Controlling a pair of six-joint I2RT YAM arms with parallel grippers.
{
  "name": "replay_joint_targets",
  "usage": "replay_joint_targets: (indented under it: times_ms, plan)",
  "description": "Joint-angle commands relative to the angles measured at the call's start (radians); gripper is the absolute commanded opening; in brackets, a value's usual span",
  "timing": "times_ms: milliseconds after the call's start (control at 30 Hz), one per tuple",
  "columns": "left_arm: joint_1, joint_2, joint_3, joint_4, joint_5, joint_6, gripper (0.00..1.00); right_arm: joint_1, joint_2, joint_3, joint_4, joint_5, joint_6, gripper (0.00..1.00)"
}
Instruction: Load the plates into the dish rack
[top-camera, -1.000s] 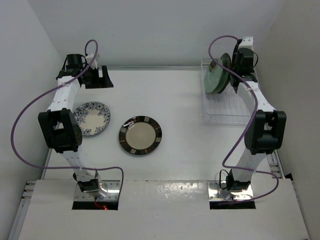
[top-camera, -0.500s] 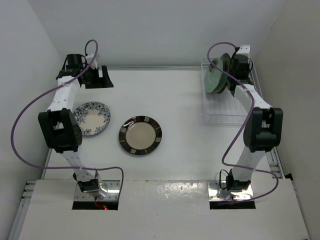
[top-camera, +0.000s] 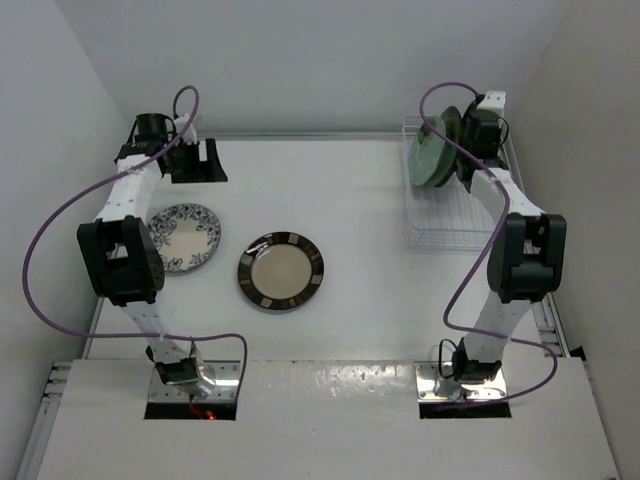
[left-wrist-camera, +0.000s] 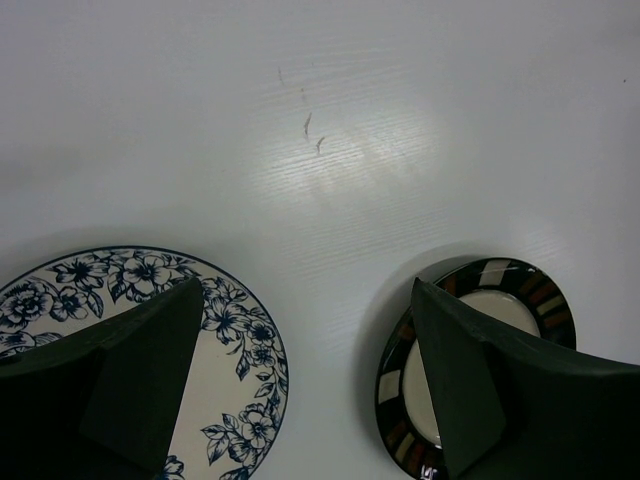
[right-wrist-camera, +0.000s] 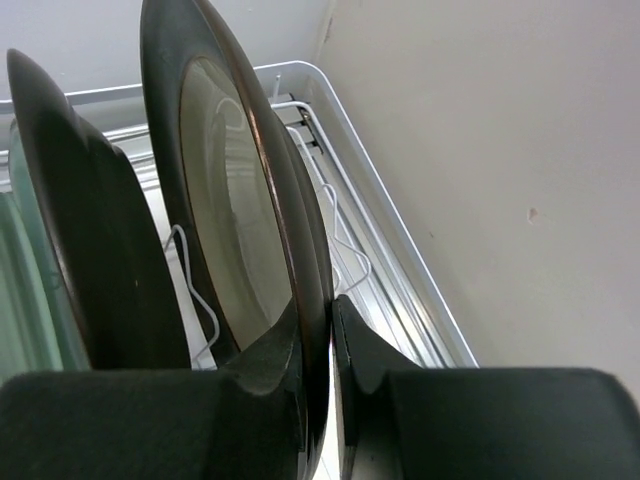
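Right pincer (right-wrist-camera: 325, 305) straddles the rim of a dark-rimmed plate (right-wrist-camera: 235, 200) standing upright in the dish rack (right-wrist-camera: 395, 250). There is a hairline gap on one side, so I cannot tell whether it grips. Green plate (top-camera: 428, 160) stands alongside. Left pincer (left-wrist-camera: 305, 300) is spread wide above the bench (left-wrist-camera: 350, 120), over floral plate (left-wrist-camera: 240, 335) and striped plate (left-wrist-camera: 525, 288).

White arms (top-camera: 128, 198) carry black joints (top-camera: 120, 262) and purple cables (top-camera: 27, 268).

White table (top-camera: 370, 200) boxed in by plain white walls (top-camera: 300, 60)
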Motion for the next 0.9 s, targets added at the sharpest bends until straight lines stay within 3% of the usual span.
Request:
replay_joint_targets:
  times_ms: [0, 33, 100, 200, 433, 567, 700, 800, 867]
  plan:
    - [-0.004, -0.047, -0.006, 0.003, -0.002, 0.018, 0.9, 0.002, 0.023, 0.053, 0.058, -0.095, 0.064, 0.13]
    - [-0.004, -0.047, -0.006, 0.003, -0.002, 0.018, 0.9, 0.002, 0.024, 0.05, 0.061, -0.097, 0.073, 0.14]
    - [-0.004, -0.047, -0.006, 0.003, -0.002, 0.018, 0.9, 0.003, 0.018, 0.044, 0.064, -0.113, 0.081, 0.27]
    - [-0.004, -0.047, -0.006, 0.003, -0.002, 0.018, 0.9, 0.005, 0.003, 0.024, 0.073, -0.13, 0.087, 0.36]
    - [-0.004, -0.047, -0.006, 0.003, 0.007, 0.018, 0.9, 0.003, -0.037, 0.008, 0.092, -0.11, 0.072, 0.42]
    - [-0.026, -0.047, -0.015, -0.028, -0.019, 0.048, 0.9, 0.003, -0.077, -0.001, 0.104, -0.069, 0.069, 0.62]
    - [-0.121, -0.047, -0.029, -0.144, -0.117, 0.246, 0.88, 0.003, -0.143, 0.02, 0.078, 0.011, 0.085, 0.83]
    - [-0.197, -0.047, -0.086, -0.216, -0.192, 0.344, 0.75, 0.005, -0.2, 0.027, 0.044, 0.026, 0.096, 0.94]
    - [-0.217, -0.022, -0.129, -0.242, -0.214, 0.357, 0.56, 0.003, -0.241, 0.039, -0.002, 0.002, 0.113, 0.99]
